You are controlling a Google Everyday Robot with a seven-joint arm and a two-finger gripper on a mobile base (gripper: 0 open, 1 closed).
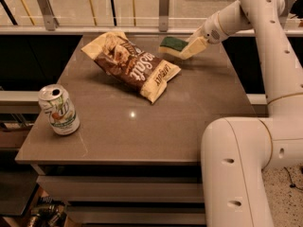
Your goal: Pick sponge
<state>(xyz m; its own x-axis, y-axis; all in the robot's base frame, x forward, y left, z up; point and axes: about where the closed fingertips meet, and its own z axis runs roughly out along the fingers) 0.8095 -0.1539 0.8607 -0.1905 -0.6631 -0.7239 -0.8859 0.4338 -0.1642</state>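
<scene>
1. One sponge [171,45], green face up, is held just above the tabletop's [142,131] far right; its long axis runs left-right.
2. The hand [193,48] is clamped on its right end.
3. One chip bag [132,65] lies just left of it.
4. One can [59,110] stands upright, front left.

A mobile robot's glossy white, tube-shaped plastic arm [272,46] shows thick rounded segments. Thin tan seams ring the joints, and small dark recessed holes dot the shells. The wrist narrows to a pale cream gripper [191,47], which is at the far right of the brown tabletop [142,126], against a green-topped yellow sponge [173,44].
</scene>
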